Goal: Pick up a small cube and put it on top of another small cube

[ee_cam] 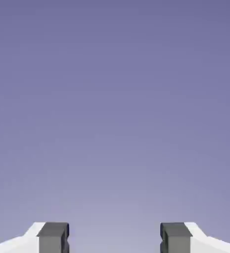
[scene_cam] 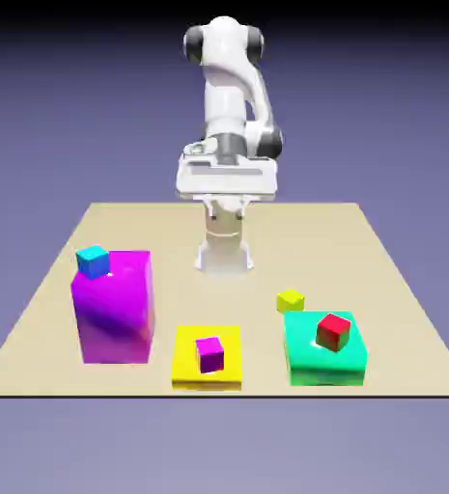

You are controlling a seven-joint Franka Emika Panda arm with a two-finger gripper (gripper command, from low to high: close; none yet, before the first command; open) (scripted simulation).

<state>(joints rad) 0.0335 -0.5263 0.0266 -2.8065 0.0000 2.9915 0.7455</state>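
The tiny yellow cube [scene_cam: 290,300] lies alone on the tan table [scene_cam: 382,280], just behind the flat teal block [scene_cam: 310,365]. A small red cube [scene_cam: 333,331] sits on that teal block. Another small cube, magenta [scene_cam: 209,353], rests on the flat yellow block [scene_cam: 191,372]. A small cyan cube [scene_cam: 93,260] tops the tall magenta block [scene_cam: 114,314]. My gripper [scene_cam: 225,205] hangs high near the robot's base, far behind all the cubes. In the hand view the gripper [ee_cam: 114,239] is open, its grey fingertips [ee_cam: 52,237] wide apart with only blue-violet backdrop between them.
The tall magenta block stands at the exterior view's left, the flat yellow block at the front middle and the teal block at the front right. The robot's white base [scene_cam: 224,253] stands on the table's far middle.
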